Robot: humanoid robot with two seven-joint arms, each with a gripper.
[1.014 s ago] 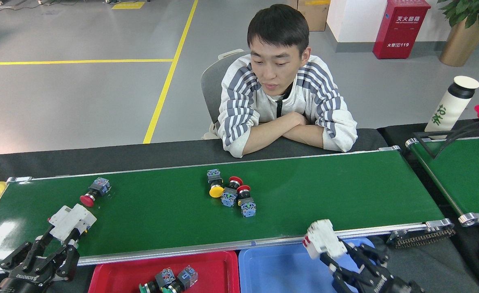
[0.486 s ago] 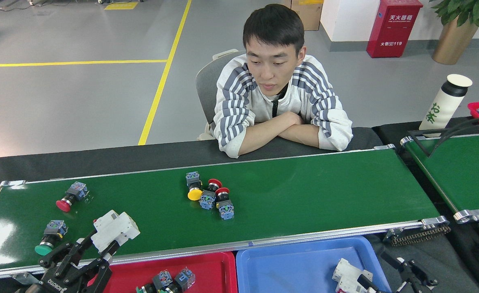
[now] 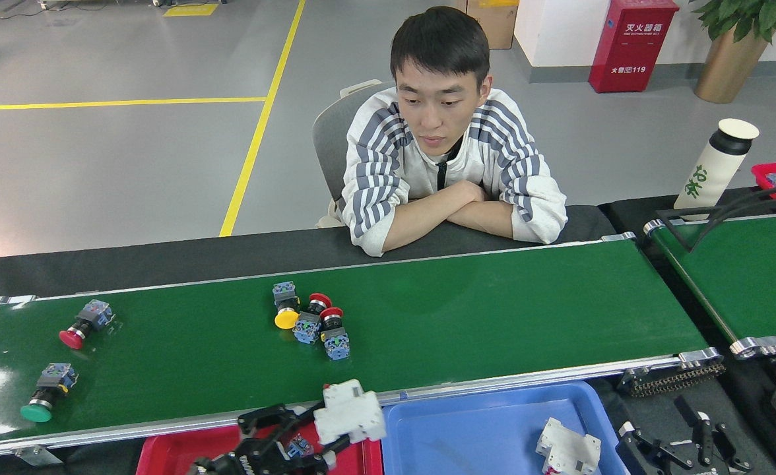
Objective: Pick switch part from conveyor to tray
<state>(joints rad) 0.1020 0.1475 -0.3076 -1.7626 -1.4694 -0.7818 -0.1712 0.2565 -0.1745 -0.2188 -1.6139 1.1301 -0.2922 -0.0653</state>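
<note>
Left gripper (image 3: 309, 439) at six o'clock: black linked fingers, skeletal metal bars. Right gripper (image 3: 681, 445) at five o'clock: same black linkage, small silver screws showing.

Five push-button switches on the conveyor (image 3: 493, 310): red-capped one (image 3: 84, 324) and green-capped one (image 3: 46, 392) at left; a centre cluster of one yellow (image 3: 286, 306) and two red (image 3: 310, 317) (image 3: 333, 334). Two white switch parts: one (image 3: 350, 412) bottom centre, one (image 3: 567, 448) in the blue tray (image 3: 467, 422). Trays: one blue, two red, one yellow. One person (image 3: 444, 138). One bottle (image 3: 714, 165).
</note>
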